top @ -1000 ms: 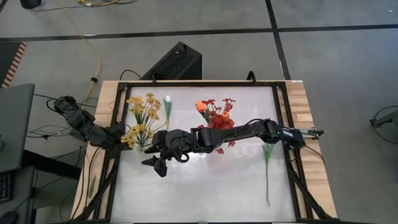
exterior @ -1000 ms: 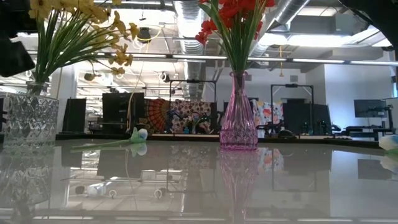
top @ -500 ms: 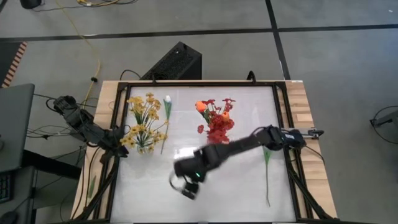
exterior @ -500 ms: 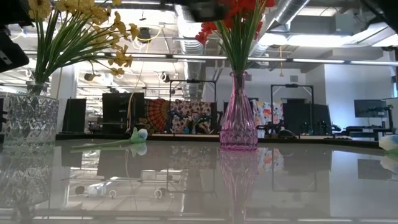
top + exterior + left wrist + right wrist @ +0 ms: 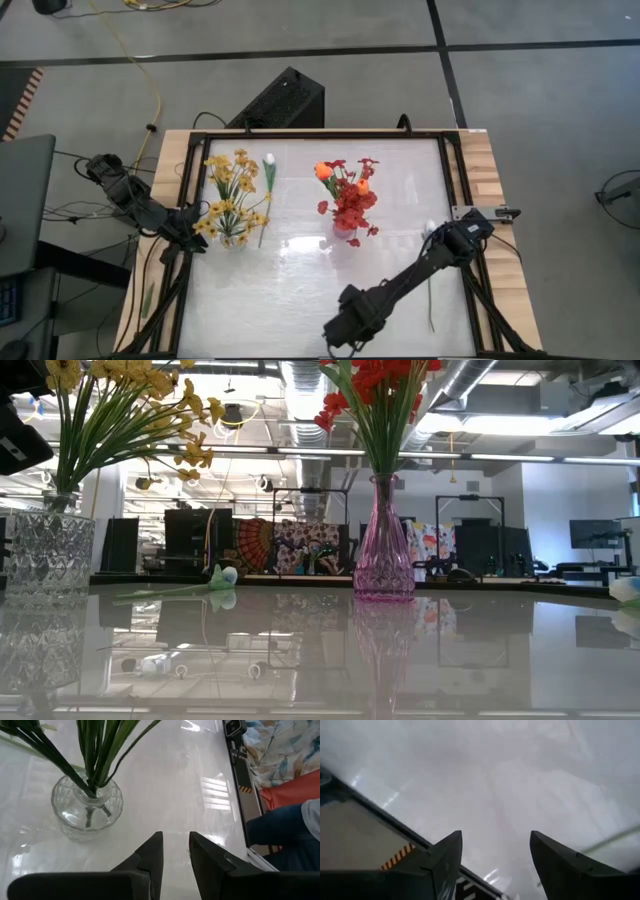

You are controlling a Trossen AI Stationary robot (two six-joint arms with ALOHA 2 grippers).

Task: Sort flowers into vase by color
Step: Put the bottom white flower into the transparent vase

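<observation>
While the right gripper (image 5: 338, 335) is hanging at the table's near edge with its jaws spread wide and nothing in them, two flowers are lying loose. One white tulip (image 5: 269, 160) is lying just beside the clear vase (image 5: 231, 238) of yellow sprays (image 5: 232, 180). Another flower's stem (image 5: 430, 285) is lying near the right edge, partly under the right arm. These look light and floppy, so I'm guessing mid-stem is the spot to pinch, not the bud. The pink vase (image 5: 383, 555) is holding red sprays (image 5: 352, 205) plus orange buds (image 5: 323, 171). Both vases look tippy. The left gripper (image 5: 175, 852) is sitting just beside the clear vase, fingers nearly together, holding nothing.
</observation>
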